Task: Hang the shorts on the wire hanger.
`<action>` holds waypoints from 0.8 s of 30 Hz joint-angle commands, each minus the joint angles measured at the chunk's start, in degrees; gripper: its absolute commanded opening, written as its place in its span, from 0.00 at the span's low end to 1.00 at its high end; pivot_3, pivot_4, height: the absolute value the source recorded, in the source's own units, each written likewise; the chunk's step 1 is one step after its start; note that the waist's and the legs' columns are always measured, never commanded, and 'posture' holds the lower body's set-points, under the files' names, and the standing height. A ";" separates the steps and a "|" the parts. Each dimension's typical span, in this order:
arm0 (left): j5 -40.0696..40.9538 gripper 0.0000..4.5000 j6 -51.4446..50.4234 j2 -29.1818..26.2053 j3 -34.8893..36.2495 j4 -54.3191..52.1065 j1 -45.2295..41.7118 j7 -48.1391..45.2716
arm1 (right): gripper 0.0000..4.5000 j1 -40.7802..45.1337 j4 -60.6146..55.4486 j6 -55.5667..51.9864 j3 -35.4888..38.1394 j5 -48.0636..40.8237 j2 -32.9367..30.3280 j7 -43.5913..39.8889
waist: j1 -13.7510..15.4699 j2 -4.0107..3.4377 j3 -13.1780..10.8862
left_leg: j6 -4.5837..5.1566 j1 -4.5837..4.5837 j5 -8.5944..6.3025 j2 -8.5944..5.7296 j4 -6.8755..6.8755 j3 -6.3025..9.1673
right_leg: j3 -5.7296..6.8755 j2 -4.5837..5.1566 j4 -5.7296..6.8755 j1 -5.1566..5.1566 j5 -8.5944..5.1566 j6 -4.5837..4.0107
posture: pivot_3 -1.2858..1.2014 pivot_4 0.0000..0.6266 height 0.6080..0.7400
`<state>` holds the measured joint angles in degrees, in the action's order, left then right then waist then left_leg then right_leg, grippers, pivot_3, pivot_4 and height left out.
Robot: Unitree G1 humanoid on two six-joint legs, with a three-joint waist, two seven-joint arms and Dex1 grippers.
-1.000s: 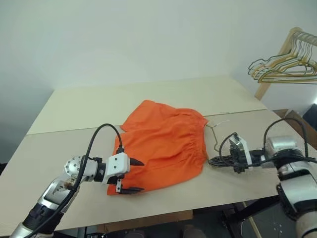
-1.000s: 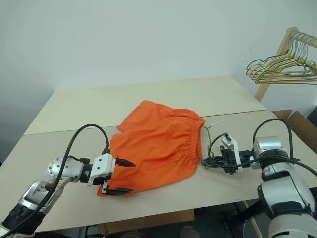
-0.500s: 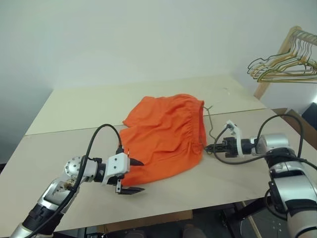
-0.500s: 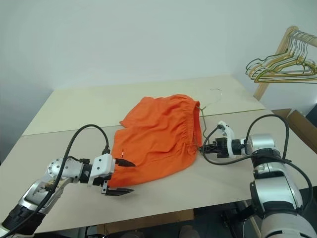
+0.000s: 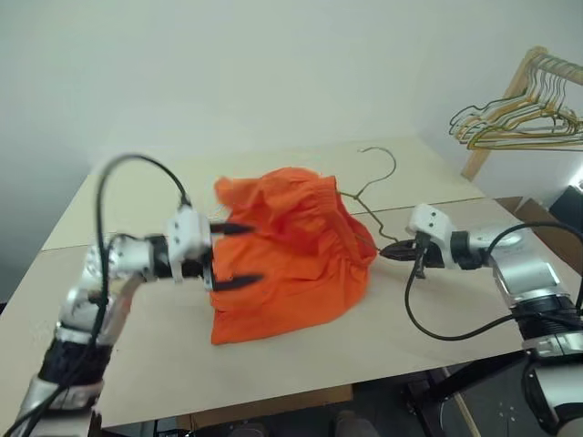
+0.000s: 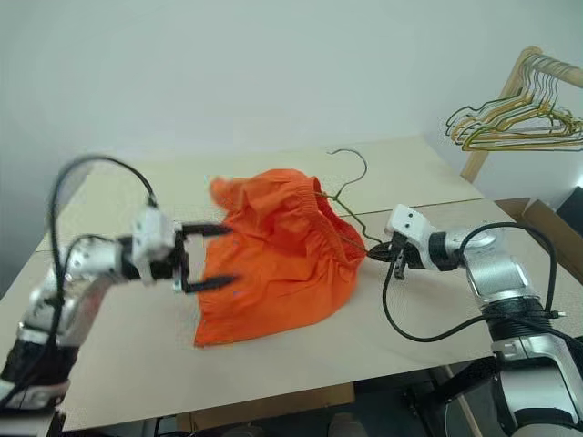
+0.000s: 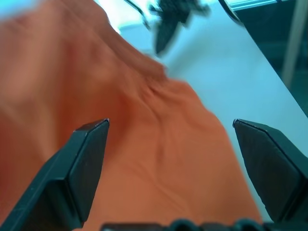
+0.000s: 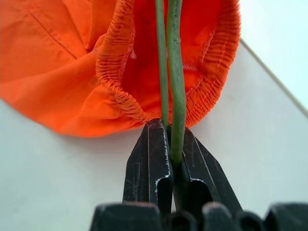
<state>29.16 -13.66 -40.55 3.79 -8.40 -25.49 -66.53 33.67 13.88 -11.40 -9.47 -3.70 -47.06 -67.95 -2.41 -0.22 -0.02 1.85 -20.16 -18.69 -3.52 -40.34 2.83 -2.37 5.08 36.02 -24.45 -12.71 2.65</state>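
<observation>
Now the right gripper [image 5: 390, 250] is pinched tight on the wire hanger [image 5: 373, 187] inside the shorts [image 5: 287, 250], bunched above the table [image 5: 437, 309]; the left gripper [image 5: 232, 255] gapes beside them.

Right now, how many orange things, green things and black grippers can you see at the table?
Orange: 1, the shorts
Green: 1, the wire hanger
Black grippers: 2, the left gripper and the right gripper
Total: 4

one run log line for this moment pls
right gripper: shut on wire hanger | hanger inside shorts waistband, lifted | left gripper: open beside shorts
</observation>
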 commanded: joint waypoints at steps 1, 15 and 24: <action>5.67 0.99 -2.66 -1.05 6.05 4.41 -8.17 0.09 | 0.00 0.96 -6.13 -0.25 -0.98 2.15 -1.03 0.29 | -0.24 0.01 0.01 | -0.01 0.02 0.00 0.01 0.00 0.00 | 0.00 -0.03 -0.03 0.02 0.00 0.00 | 0.49 0.00 1.00; -9.36 0.99 7.22 -4.79 -10.95 26.11 -24.26 -23.43 | 0.00 10.14 -14.62 -17.23 -10.18 8.97 -0.99 -4.47 | -0.24 0.08 -0.05 | -0.01 0.06 0.02 -0.07 -0.06 -0.01 | -0.01 -0.24 -0.03 0.08 0.00 0.00 | 0.49 0.00 1.00; -18.22 0.99 17.09 0.22 -14.67 40.18 -31.03 -23.34 | 0.00 11.98 -16.88 -19.36 -11.95 10.36 -0.01 -4.28 | -0.32 0.12 -0.07 | 0.00 -0.02 0.02 -0.05 -0.10 -0.03 | -0.02 -0.26 -0.03 0.01 0.00 0.00 | 0.49 0.00 1.00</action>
<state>11.62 1.95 -40.83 -10.98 30.44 -53.83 -89.69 43.75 -0.65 -30.51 -21.92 6.51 -47.01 -72.38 -2.73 -0.09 -0.10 1.86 -20.18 -18.68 -3.57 -40.45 2.80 -2.39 4.82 36.01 -24.45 -12.71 2.65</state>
